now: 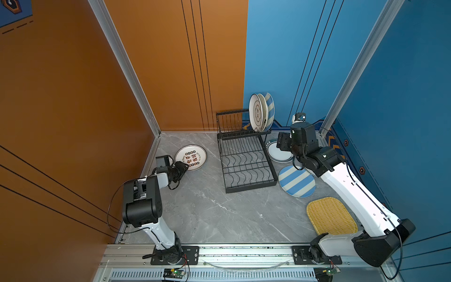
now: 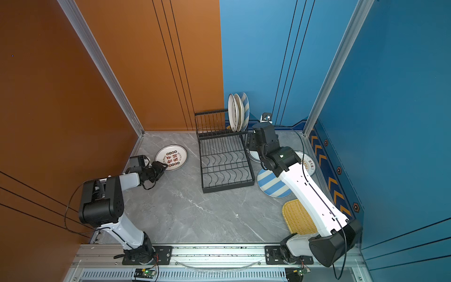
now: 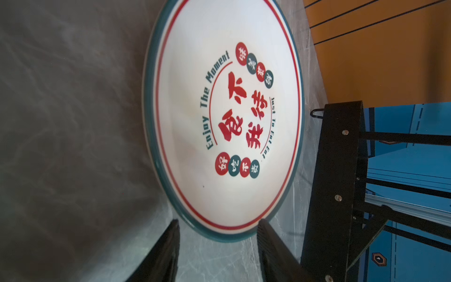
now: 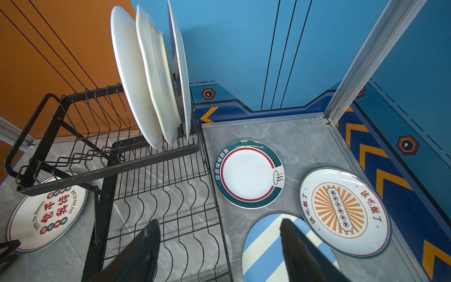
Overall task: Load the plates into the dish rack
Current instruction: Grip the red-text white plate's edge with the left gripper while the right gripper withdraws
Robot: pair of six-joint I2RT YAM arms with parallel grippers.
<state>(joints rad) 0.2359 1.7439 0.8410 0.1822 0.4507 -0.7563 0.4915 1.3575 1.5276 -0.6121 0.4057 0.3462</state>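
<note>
1. Plates [image 1: 259, 111] already put away: three stand on edge, close together, in the tall top part of the black wire dish rack [image 1: 252, 186]. They are a white printed plate [image 1: 255, 113], a cream plate [image 1: 263, 105] and a standing striped plate [image 1: 270, 104].
2. Five more lie flat on the grey table [image 1: 219, 214], so I think less than half the job is done.
3. Left of the rack lies the red-letter plate [image 1: 190, 157], the one that says "Enjoy The Moment".
4. Right of the rack lie the green-rimmed plate [image 4: 249, 174], the orange sunburst plate [image 4: 341, 212] and the flat striped plate [image 1: 296, 182]. The yellow woven plate [image 1: 330, 216] is nearer the front, by the right arm.
5. The left gripper [image 3: 218, 221] is down low at the red-letter plate. Its two fingers sit one on each side of the plate's near edge. The wrist view is too close for me to tell if they are squeezing the edge or are only beside it.
6. The right gripper [image 4: 219, 223] hangs in the air by the right side of the rack. Its fingers are spread wide with nothing between them.
7. The long flat part of the rack has no plates in it.
</note>
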